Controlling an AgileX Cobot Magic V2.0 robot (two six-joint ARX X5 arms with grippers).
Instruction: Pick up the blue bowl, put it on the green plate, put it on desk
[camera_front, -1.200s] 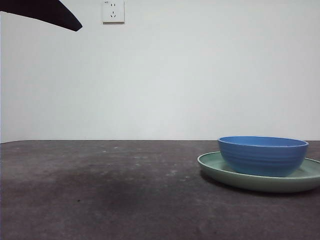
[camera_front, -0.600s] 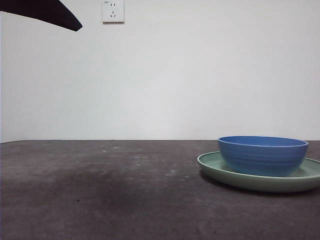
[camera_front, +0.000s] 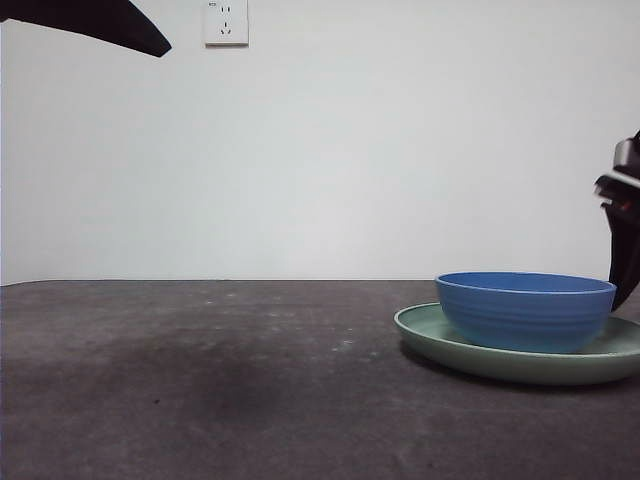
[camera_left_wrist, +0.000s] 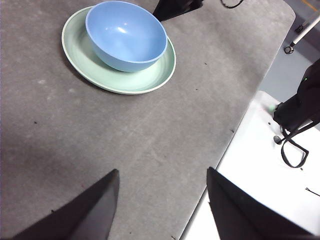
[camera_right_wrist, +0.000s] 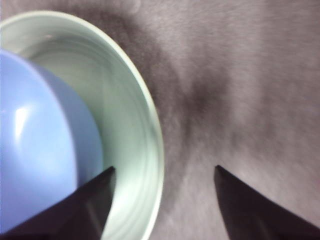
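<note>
On the counter (camera_front: 200, 380), near its right edge in the front view, blue bowl (camera_front: 526, 311) sits inside green plate (camera_front: 440, 335). Placement looks done; lifting the plate with the bowl on it looks left. Right tool (camera_right_wrist: 162, 200) low over the plate rim beside the bowl, jaws apart, empty. Left tool (camera_left_wrist: 162, 205) well away, jaws apart, empty, waiting.

Bare dark grey matte desk (camera_front: 200, 380) lies open; only the blue ridged bowl (camera_front: 525, 310) on the pale-green shallow plate (camera_front: 430, 335) stands in the way.
</note>
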